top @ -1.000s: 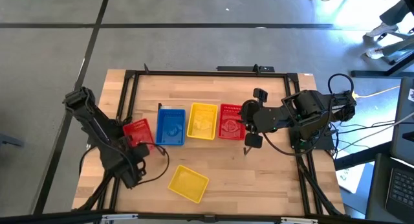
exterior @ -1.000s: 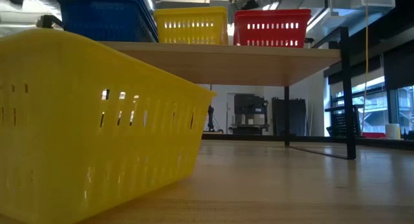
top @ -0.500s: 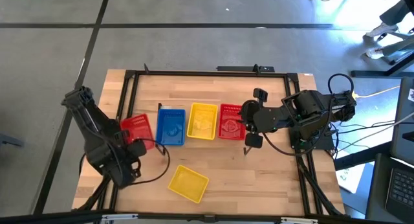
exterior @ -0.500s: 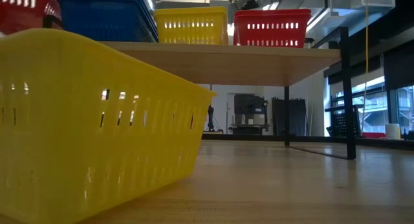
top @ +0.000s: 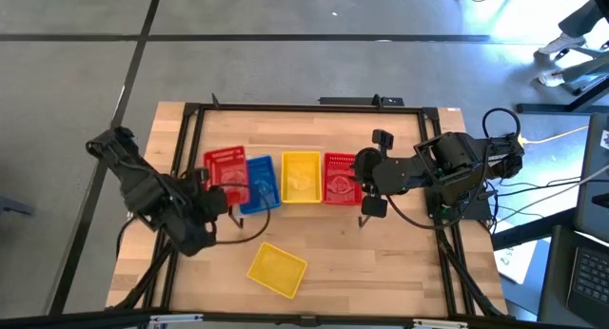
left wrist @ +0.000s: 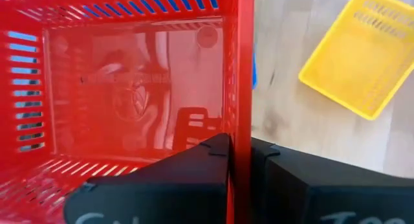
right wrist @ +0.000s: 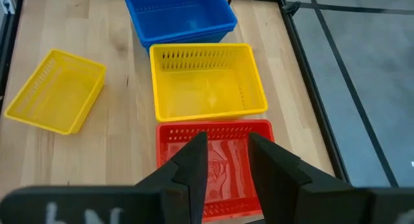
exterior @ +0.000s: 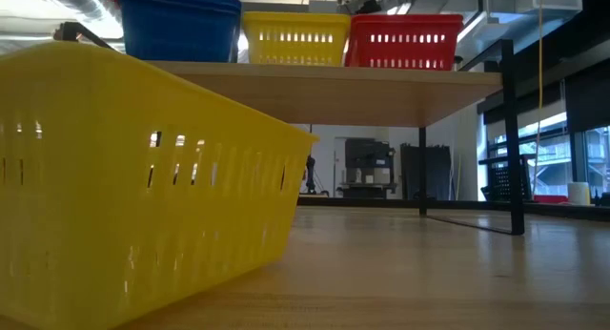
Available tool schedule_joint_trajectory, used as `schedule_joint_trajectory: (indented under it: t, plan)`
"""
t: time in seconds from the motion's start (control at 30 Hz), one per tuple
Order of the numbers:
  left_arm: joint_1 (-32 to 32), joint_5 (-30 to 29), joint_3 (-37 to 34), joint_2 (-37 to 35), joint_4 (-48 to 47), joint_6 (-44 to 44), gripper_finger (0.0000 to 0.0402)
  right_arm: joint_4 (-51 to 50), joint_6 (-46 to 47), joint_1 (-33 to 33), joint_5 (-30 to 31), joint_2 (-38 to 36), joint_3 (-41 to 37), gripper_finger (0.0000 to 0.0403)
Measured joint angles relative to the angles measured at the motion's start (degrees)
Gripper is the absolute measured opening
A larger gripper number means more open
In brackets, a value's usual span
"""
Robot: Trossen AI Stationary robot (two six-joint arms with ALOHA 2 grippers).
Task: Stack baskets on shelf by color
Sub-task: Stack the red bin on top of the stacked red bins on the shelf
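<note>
My left gripper is shut on a red basket and holds it over the left end of the shelf, where it overlaps the blue basket stack. On the shelf, to the right of the blue stack, stand a yellow basket and a red one, each on its base. Another yellow basket lies on the table near the front edge and fills the left of the low view. My right gripper is open above the shelf's red basket and touches nothing. My left gripper pinches one side wall of the red basket at its rim, with one finger inside and the other outside. The fingers come from the table's near-left side. The basket sits open side up over the blue stack; whether it touches the stack, I cannot tell.
Black frame rails run around the tabletop. Bare wood lies in front of the shelf, between the loose yellow basket and the right arm. Thin black shelf legs stand on the table at the right in the low view.
My left gripper has carried the red basket up from the table left of the shelf and toward the right, over the blue stack. The blue stack has turned a little and slid right, and the yellow and red baskets beside it have shifted slightly right.
</note>
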Motion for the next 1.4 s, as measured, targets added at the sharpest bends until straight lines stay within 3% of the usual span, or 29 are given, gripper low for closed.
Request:
schedule_joint_trajectory:
  t: [0.2, 0.47, 0.57, 0.7, 0.9, 1.07, 1.4]
  plan:
    - [5.4, -6.0, 3.5, 0.4, 0.0, 15.5, 0.0, 0.1, 0.4, 0.0, 3.3, 0.0, 0.0, 0.0111]
    - [15.0, -27.1, 3.7, 6.8, 2.4, 39.3, 0.0, 2.3, 3.7, 0.0, 24.2, 0.0, 0.0, 0.0111]
    - [17.9, -33.6, 3.7, 10.1, 5.1, 46.8, 0.0, 5.6, 1.5, 0.0, 28.4, 0.0, 0.0, 0.0111]
    - [21.3, -35.9, 3.7, 13.2, 7.6, 59.5, 0.0, 11.5, -8.7, -0.6, 28.5, 0.1, 0.0, 0.0111]
    - [25.0, -36.0, 3.7, 15.5, 12.8, 71.0, 0.0, 19.0, -22.5, -2.7, 25.6, 0.7, 0.0, 0.0111]
    - [25.7, -35.9, 3.7, 15.7, 19.2, 77.3, 0.0, 22.4, -25.3, -6.0, 16.9, 1.0, 0.0, 0.0111]
    - [25.8, -35.8, 3.7, 15.6, 23.8, 82.8, 0.0, 23.4, -26.8, -11.2, 11.7, 1.9, 0.0, 0.0111]
